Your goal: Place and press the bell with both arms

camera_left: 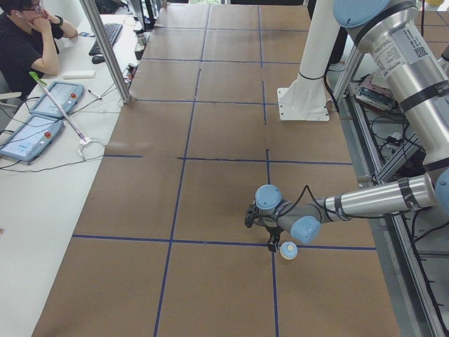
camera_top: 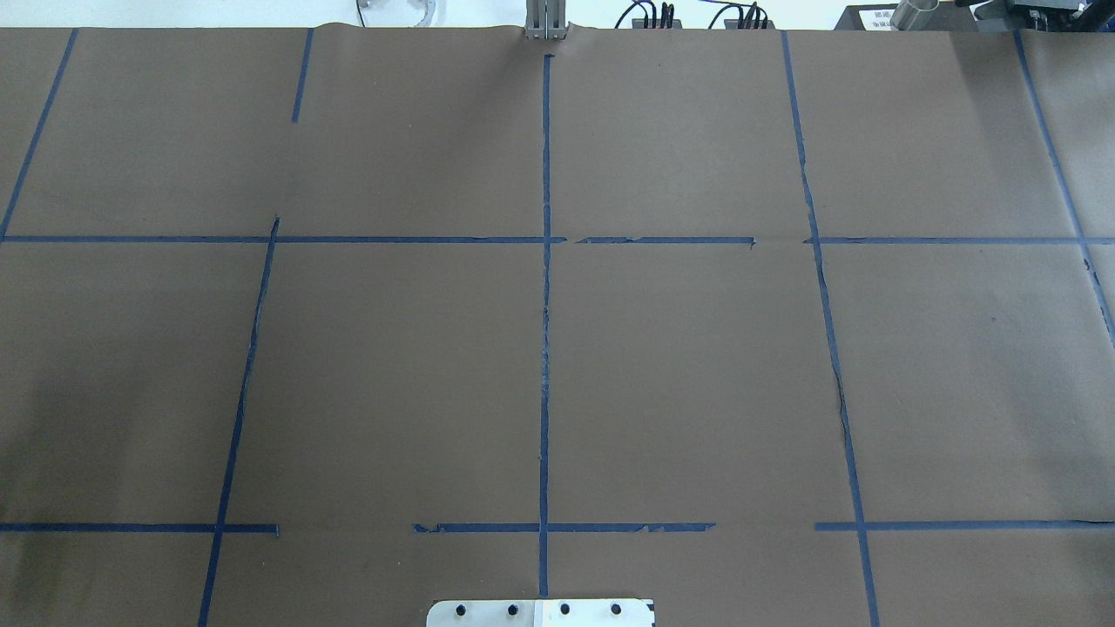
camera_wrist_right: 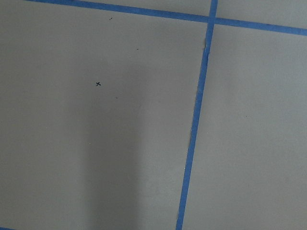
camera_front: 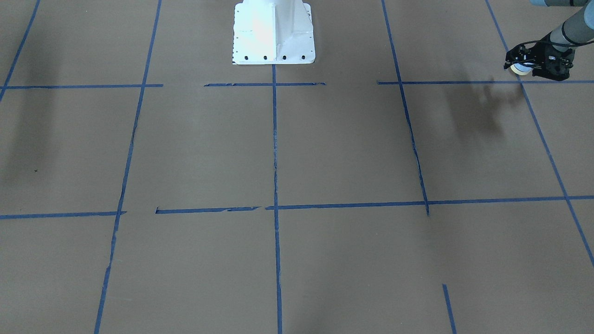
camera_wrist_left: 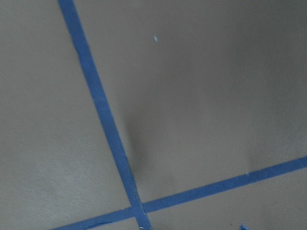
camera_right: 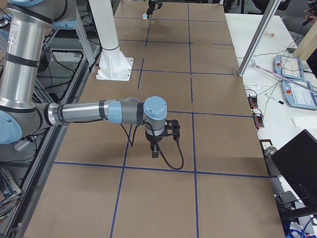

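Observation:
The bell (camera_front: 519, 69), a pale-blue dome with a cream rim, sits beside my left gripper (camera_front: 526, 68) at the far right of the front-facing view, resting on the brown table. The left gripper is open. The exterior left view shows the bell (camera_left: 288, 250) resting beside the black fingers (camera_left: 272, 242), over a blue tape line. My right gripper (camera_right: 155, 151) shows only in the exterior right view, pointing down near the table; it is open. Both wrist views show only brown paper and tape.
The white bolted pedestal (camera_front: 274, 32) stands at the robot's side of the table. Blue tape lines (camera_top: 546, 348) form a grid on the brown paper. An operator (camera_left: 24, 35) sits at a side desk with tablets (camera_left: 31, 133). A metal post (camera_left: 105, 49) stands at the table edge.

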